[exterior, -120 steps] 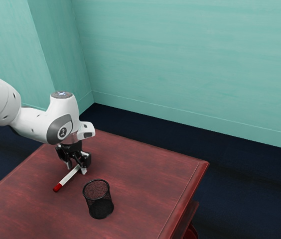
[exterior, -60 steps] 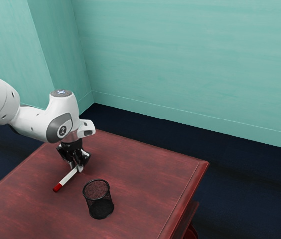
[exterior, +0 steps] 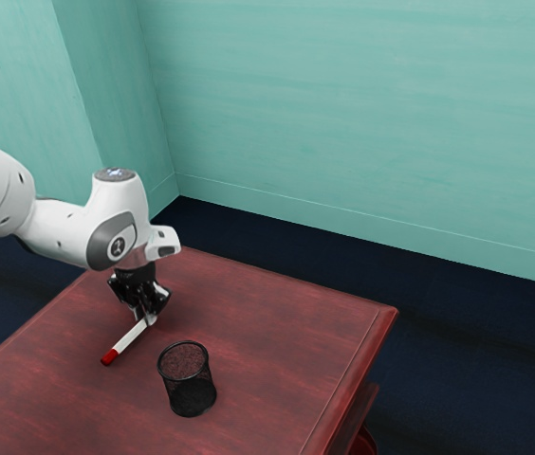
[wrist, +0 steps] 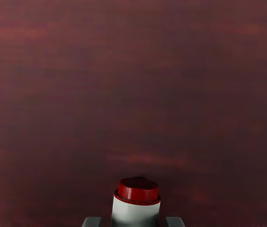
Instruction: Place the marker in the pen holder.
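The black gripper [exterior: 144, 318] is low over the tabletop, its fingers shut around the red-tipped white end of the marker [exterior: 131, 336]. The marker slants away from the hand, its other red end near the table at the exterior view's lower left. In the wrist view, a red-tipped white end of the marker [wrist: 136, 212] shows at the lower edge between the grey fingertips of the gripper [wrist: 134, 222]. The black mesh pen holder [exterior: 189, 383] stands upright, apart from the marker, toward the exterior view's right and nearer its camera.
The reddish wooden table [exterior: 277, 332] extends around the marker and pen holder. Its raised edge [exterior: 353, 379] runs along the exterior view's right side. Dark floor [exterior: 476, 351] and teal walls [exterior: 362, 123] lie beyond.
My fingers have come together around the marker's end since the earliest frame. The hand has shifted slightly toward the exterior view's left; the marker and pen holder look nearly unchanged in position.
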Controlling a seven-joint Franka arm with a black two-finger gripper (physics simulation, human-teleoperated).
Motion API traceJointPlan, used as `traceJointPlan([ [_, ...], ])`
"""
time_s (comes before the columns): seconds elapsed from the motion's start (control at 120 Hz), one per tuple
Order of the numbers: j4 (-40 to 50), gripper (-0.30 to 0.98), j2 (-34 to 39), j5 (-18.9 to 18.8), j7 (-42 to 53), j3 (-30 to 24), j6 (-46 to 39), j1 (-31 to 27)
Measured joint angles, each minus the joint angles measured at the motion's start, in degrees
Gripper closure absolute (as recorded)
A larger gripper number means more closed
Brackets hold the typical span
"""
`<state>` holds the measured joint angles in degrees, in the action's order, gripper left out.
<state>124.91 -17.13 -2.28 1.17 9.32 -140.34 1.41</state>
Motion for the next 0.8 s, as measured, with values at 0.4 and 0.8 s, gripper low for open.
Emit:
traceJointPlan([
  [0.4,0.0,0.65,-0.6,0.0,0.0,0.0,0.1,-0.1],
  [0.8,0.5,0.78,6.0,-1.5,-2.0,0.1,2.0,0.4],
])
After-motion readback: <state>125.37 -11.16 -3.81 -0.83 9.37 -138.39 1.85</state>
